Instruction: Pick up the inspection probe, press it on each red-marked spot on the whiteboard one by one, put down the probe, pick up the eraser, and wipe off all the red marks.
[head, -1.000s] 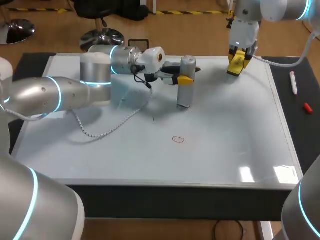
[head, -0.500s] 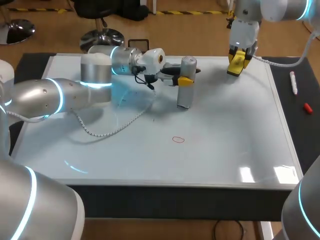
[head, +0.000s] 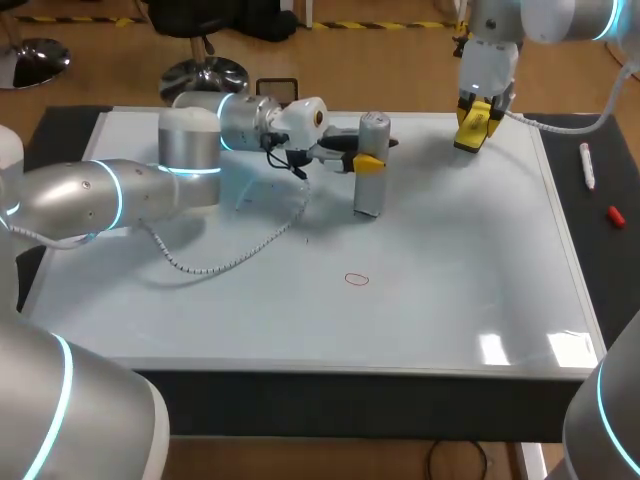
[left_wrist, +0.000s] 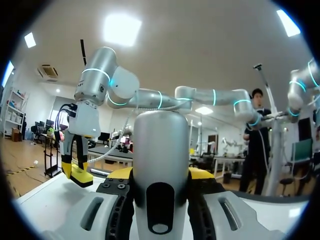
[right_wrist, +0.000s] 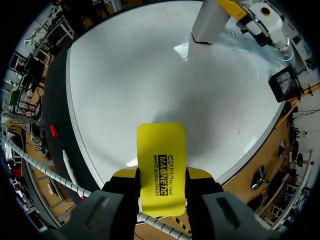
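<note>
The inspection probe (left_wrist: 161, 150) between the yellow tips of the left gripper (left_wrist: 161, 176) is matt silver-grey with a black oval slot. The eraser (right_wrist: 161, 160) between the fingers of the right gripper (right_wrist: 161, 173) is bright yellow with black print. The whiteboard (head: 430, 300) is glossy white and bears one red oval mark (head: 356, 279). The left arm (head: 100, 195) and right arm (head: 560, 15) are silver with glowing cyan rings.

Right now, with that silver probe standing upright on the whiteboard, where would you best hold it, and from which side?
Around its round body, about mid-height, coming in level from the side. The probe stands upright on the whiteboard, so two fingers can close across its smooth cylinder from opposite sides. The left gripper holds it just so, reaching in from the left.
</note>
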